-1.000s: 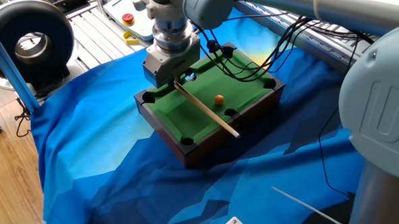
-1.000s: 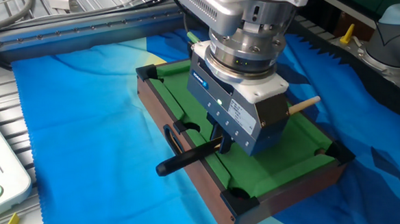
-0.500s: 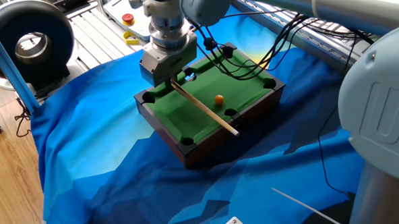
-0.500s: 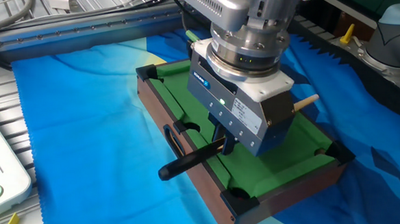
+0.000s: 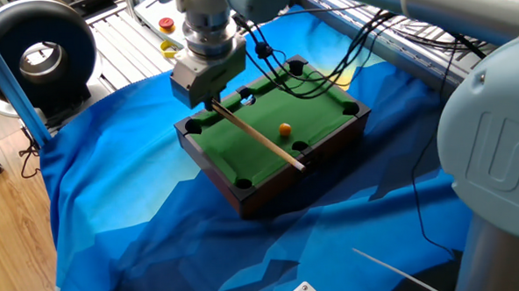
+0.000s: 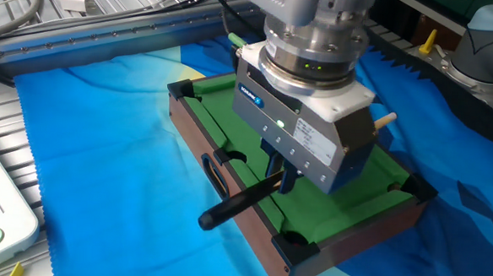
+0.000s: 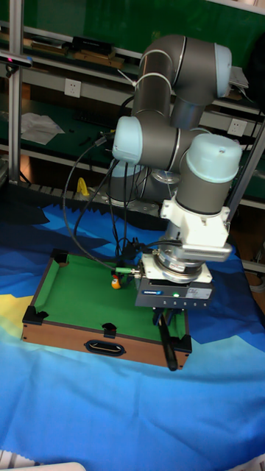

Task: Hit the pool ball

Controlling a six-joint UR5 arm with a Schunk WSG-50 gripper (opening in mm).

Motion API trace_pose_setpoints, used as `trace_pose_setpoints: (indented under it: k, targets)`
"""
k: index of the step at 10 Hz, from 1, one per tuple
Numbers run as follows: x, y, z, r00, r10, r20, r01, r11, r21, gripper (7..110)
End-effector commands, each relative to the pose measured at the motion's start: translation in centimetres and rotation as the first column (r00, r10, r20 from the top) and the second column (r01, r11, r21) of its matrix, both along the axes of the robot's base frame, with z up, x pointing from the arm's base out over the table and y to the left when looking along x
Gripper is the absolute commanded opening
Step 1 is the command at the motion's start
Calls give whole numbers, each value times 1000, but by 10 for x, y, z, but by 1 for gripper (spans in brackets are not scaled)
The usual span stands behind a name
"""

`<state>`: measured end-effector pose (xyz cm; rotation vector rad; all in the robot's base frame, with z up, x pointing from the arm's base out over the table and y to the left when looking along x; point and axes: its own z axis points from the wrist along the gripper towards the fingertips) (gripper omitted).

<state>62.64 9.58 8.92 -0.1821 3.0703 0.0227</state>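
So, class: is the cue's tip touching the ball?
Apart. One fixed view shows green felt between the cue and the ball; the tip lies past the ball, at the table's near rail.

1. My bench wears a rumpled blue cloth (image 5: pixel 140 230) with a yellow patch.
2. Wood-plank floor (image 5: pixel 5 253) shows beside it.
3. A black round fan (image 5: pixel 36 54) stands nearby.
4. Behind me, shelving (image 7: pixel 66 59) lines a green wall (image 7: pixel 125 18).
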Motion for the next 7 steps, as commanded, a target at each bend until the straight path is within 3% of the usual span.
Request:
trace_pose_setpoints:
  k: [1, 7]
  targets:
    - [17, 25, 16, 995, 92, 41, -93, 995, 31, 7]
    - [46, 83, 52, 970, 201, 135, -215, 971, 102, 7]
